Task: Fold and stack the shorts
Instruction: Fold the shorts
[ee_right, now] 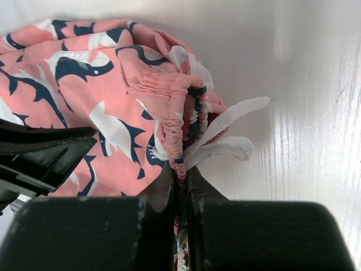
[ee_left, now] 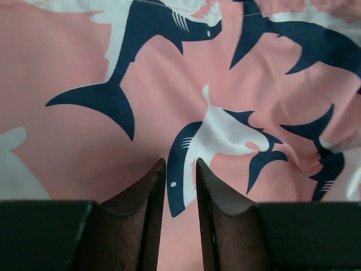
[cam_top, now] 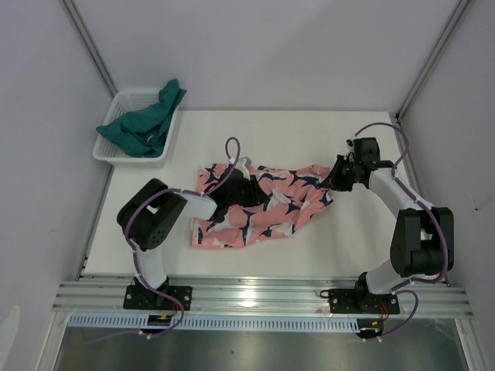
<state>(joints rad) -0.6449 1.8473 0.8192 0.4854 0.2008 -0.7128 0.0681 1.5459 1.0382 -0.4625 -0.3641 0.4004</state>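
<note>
Top view: salmon shark-print shorts [cam_top: 288, 207] are spread crumpled at the middle of the table [cam_top: 352, 243], not yet folded. Dark teal shorts [cam_top: 147, 124] are bunched in the white mesh basket [cam_top: 106, 154] at the table's 10 o'clock corner, partly draped over its far rim; nothing else can be seen in it. No stack has been started, so judged very early: both pairs are left to fold, and the teal pair is yet to be taken out. The left tool [cam_top: 247, 190] is set on the shark pair just 11 o'clock of its centre. The right tool [cam_top: 334, 180] is at the pair's 3 o'clock edge.

Left wrist view: the left tool's tips are pressed onto the shark print with only a narrow slit between them. No cloth is pinched yet.

Right wrist view: the right tool is clenched on the gathered elastic waistband. A white drawstring [ee_right: 232, 121] spills out toward 2 o'clock, over bare table.
</note>
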